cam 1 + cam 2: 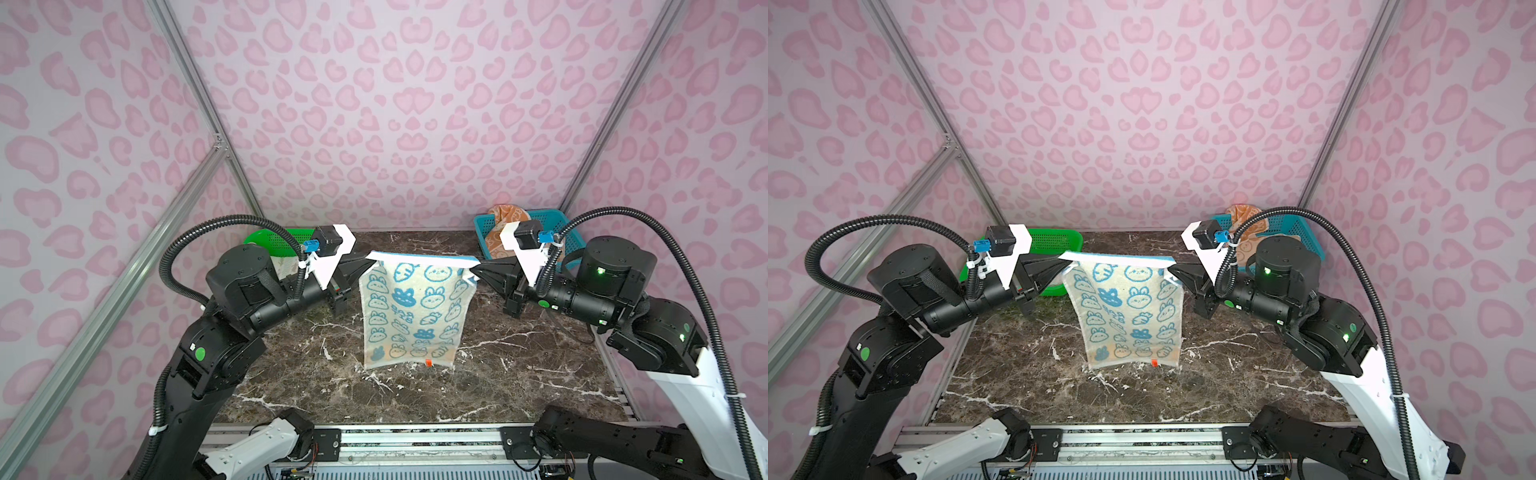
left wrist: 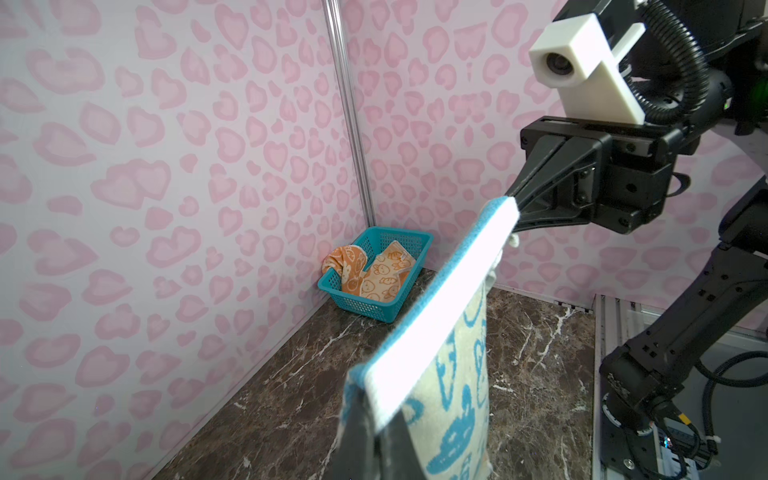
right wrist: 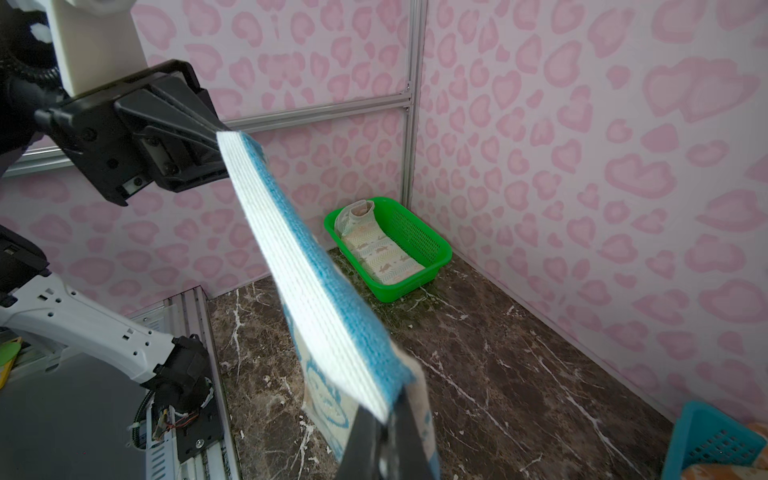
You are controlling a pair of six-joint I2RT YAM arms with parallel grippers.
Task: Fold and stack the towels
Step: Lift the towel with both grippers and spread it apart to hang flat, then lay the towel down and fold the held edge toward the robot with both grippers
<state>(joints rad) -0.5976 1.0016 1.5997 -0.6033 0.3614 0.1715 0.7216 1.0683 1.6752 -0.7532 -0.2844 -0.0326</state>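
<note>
The blue towel (image 1: 409,307) with bunny faces hangs stretched by its top edge between my two grippers, above the marble table (image 1: 519,374). My left gripper (image 1: 368,258) is shut on the towel's top left corner and my right gripper (image 1: 478,266) on its top right corner. The wrist views show each pinch close up: left gripper (image 2: 376,419), right gripper (image 3: 386,419). The towel's lower edge, with a small orange tag (image 1: 428,362), hangs near the table. An orange towel (image 2: 374,270) lies crumpled in the blue basket (image 2: 411,245). A white chevron towel (image 3: 378,257) lies in the green basket (image 3: 436,253).
The green basket (image 1: 282,239) stands at the back left corner and the blue basket (image 1: 552,220) at the back right corner. Pink patterned walls close in three sides. A metal rail (image 1: 415,436) runs along the table's front edge.
</note>
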